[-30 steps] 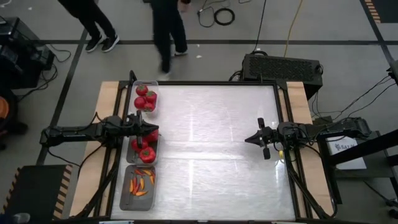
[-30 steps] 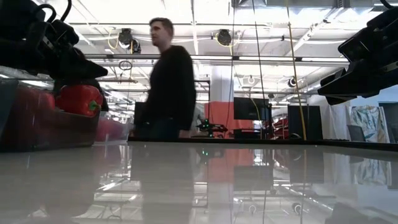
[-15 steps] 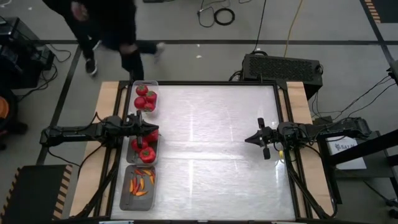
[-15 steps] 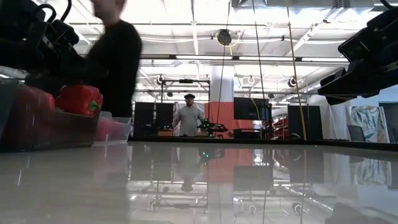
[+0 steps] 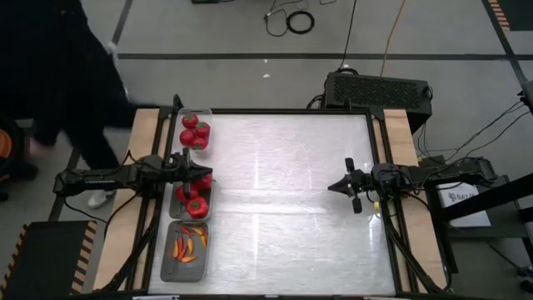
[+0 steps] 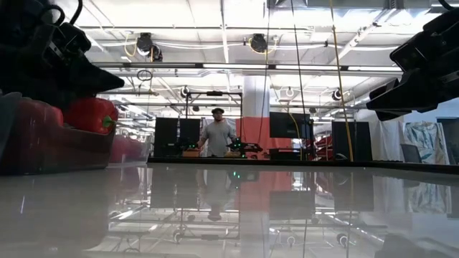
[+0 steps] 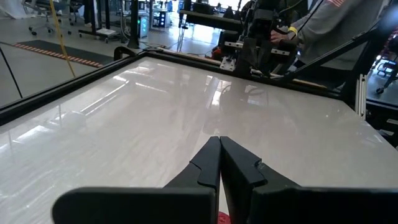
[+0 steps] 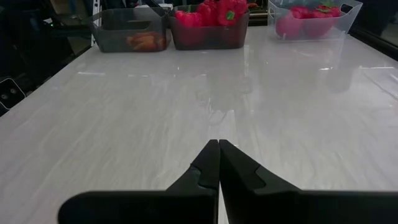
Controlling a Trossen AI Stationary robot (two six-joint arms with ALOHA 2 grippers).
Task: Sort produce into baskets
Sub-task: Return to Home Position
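Three shallow plastic trays (image 5: 171,271), nine o'clock edge of tabletop (image 5: 291,192): smooth red tomatoes (image 5: 193,129), glossy red bell peppers (image 5: 194,204), thin orange chilies (image 5: 186,248). Likely light, slick, bruisable; grip mid-body. Left hand (image 7: 219,142) above them, right hand (image 8: 219,144) at three o'clock, both pressed together, empty

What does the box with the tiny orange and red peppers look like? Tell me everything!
The chili box is a shallow, dark, see-through plastic tray with rounded corners. It sits flat at the end of a row of three along the table's left side. Thin orange and red chilies lie loose inside. The red-pepper box stands beside it.
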